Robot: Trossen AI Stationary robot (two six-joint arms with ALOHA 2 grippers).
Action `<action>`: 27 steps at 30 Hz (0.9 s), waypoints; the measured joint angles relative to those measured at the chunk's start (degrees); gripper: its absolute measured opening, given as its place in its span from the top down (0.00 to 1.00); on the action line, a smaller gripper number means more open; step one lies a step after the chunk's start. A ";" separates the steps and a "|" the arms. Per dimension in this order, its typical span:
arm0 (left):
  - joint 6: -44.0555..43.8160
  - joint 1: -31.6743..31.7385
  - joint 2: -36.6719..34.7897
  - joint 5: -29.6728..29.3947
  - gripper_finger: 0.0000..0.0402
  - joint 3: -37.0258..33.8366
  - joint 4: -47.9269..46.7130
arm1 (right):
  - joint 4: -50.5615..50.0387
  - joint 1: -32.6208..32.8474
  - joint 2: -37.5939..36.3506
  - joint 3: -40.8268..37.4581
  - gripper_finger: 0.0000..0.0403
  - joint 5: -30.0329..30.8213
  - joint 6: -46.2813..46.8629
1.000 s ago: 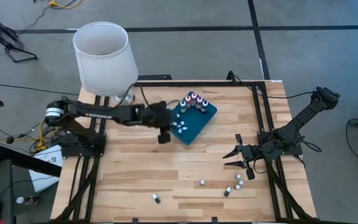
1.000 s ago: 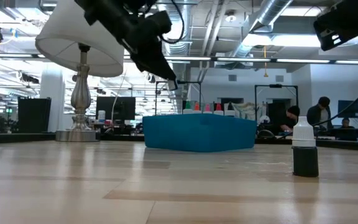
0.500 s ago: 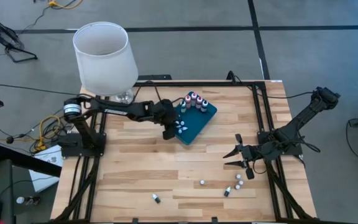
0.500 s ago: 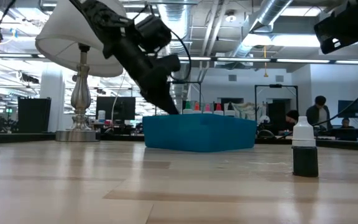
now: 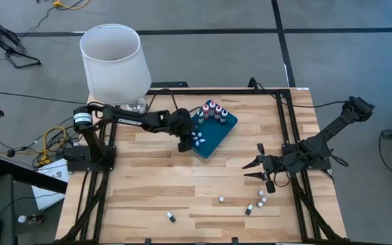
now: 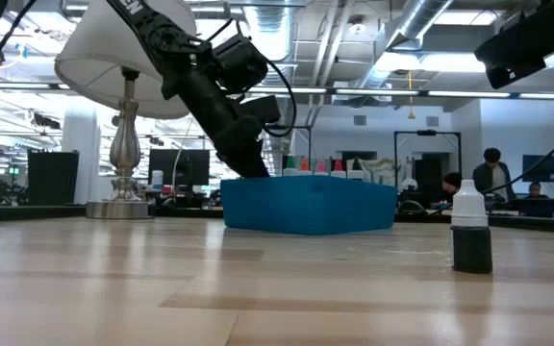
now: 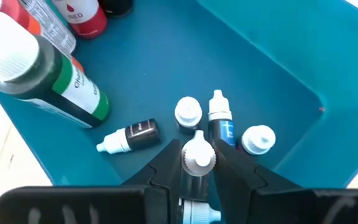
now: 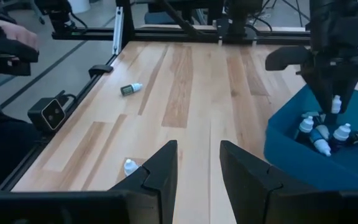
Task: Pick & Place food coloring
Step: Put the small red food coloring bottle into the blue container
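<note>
The food coloring is a set of tiny bottles. Several lie in the near-left corner of the teal tray [image 5: 213, 139], such as a white-capped one [image 7: 188, 112] and a dark one on its side [image 7: 129, 135]. Taller bottles [image 7: 42, 68] stand at the tray's far end. More lie loose on the table [image 5: 221, 200] [image 5: 171, 217], and one stands close in the low view [image 6: 471, 231]. My left gripper [image 5: 184, 141] hangs over the tray's near-left corner, shut on one small bottle [image 7: 197, 158]. My right gripper [image 5: 257, 167] waits open at the table's right. My left gripper pinches the small bottle's body [image 7: 194, 208] between its two fingers. The fingers slant down from the table's left. The white cap [image 7: 197, 157] sticks out past the fingertips, pointing up. In the right wrist view the bottle [image 8: 335, 104] hangs just above those lying in the tray.
A lamp with a white shade [image 5: 114, 64] stands at the table's far left corner, right behind my left arm. Black frame rails [image 5: 281, 116] run along the table's edges. Bare wood lies between the tray and the loose bottles near the front.
My left gripper has sunk and gone toward the tray, tipping down more steeply. It now reaches down behind the tray's rim at the near-left corner. It has stayed shut. My right arm has kept still.
</note>
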 joint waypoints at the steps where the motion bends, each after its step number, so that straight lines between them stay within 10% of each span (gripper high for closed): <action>1: 0.00 0.12 0.00 0.02 0.83 0.00 0.06 | 0.07 0.00 0.00 0.00 0.72 0.00 0.01; 27: -0.09 1.57 0.00 1.79 0.82 0.00 -2.68 | 0.09 0.00 0.00 0.00 0.72 -0.13 0.09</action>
